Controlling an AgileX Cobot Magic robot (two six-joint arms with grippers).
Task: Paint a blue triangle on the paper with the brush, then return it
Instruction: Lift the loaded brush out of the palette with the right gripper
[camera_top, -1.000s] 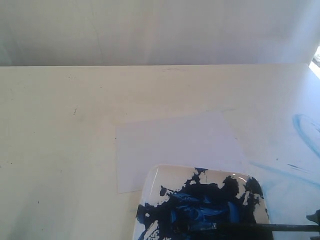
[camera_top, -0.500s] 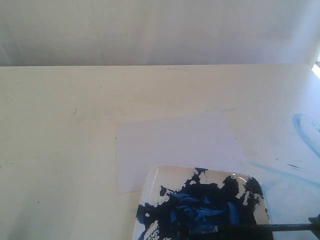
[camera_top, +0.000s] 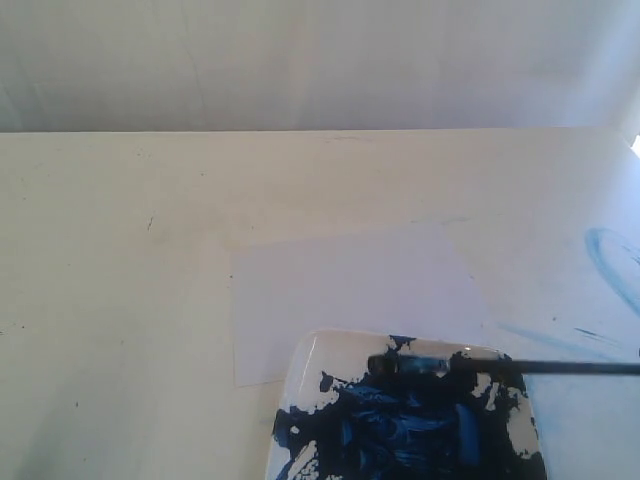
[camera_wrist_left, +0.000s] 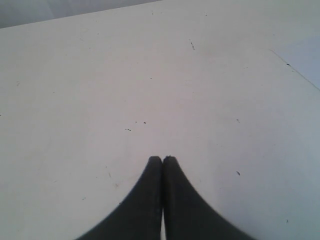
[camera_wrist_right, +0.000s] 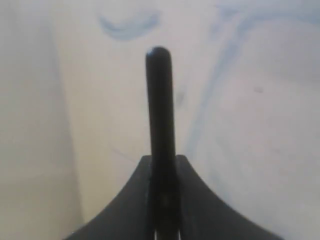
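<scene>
In the exterior view the paper (camera_top: 350, 285) is found blank: the triangle is not yet painted and the return is outstanding. The brush (camera_top: 520, 367) is held level from the right, with its loaded tip over the far edge of the dish (camera_top: 318, 352). In the left wrist view the left claw (camera_wrist_left: 162, 160) is seen closed on nothing above bare desk (camera_wrist_left: 100, 90). In the right wrist view the right claw (camera_wrist_right: 162, 161) is clamped on the brush handle.
</scene>
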